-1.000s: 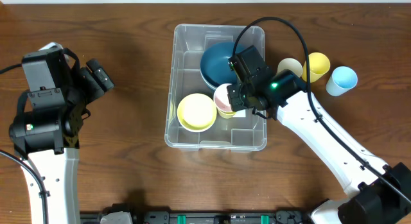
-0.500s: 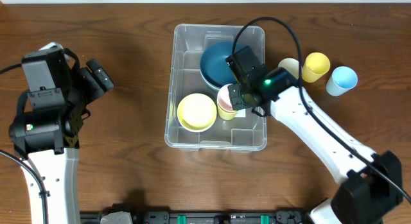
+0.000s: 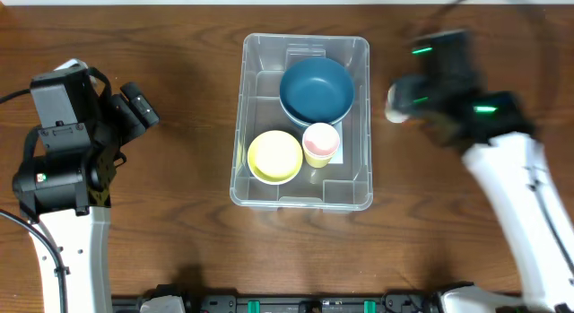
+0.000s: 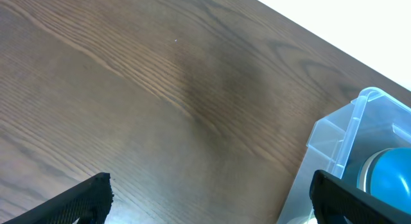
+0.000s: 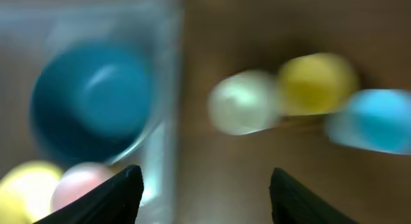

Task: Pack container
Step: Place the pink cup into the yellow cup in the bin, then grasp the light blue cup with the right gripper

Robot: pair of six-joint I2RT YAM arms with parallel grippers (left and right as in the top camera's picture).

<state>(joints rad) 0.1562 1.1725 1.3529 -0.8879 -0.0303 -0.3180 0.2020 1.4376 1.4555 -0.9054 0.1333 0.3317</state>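
The container [image 3: 260, 87], a big clear bin, stands at the middle of the table. Inside it are a dark blue bowl [image 3: 316, 89], a yellow bowl [image 3: 274, 156] and a pink cup [image 3: 321, 143] standing upright. My right gripper [image 5: 205, 198] is open and empty, just right of the container's right wall [image 5: 164, 121]. Overhead, its arm [image 3: 502, 160] is a motion blur. My left gripper [image 3: 139, 105] hangs open and empty over bare wood far left of the bin; in its wrist view [image 4: 221, 208] the container's corner [image 4: 359, 121] shows at the right.
A cream cup [image 5: 243, 102], a yellow cup [image 5: 318, 83] and a light blue cup [image 5: 379, 118] stand in a row on the table right of the bin. Overhead only the cream cup [image 3: 395, 102] peeks out from under the blurred right arm.
My right gripper opened and let go of the pink cup, which now stands in the bin. It then swung up and right, out of the container. The left arm has not moved.
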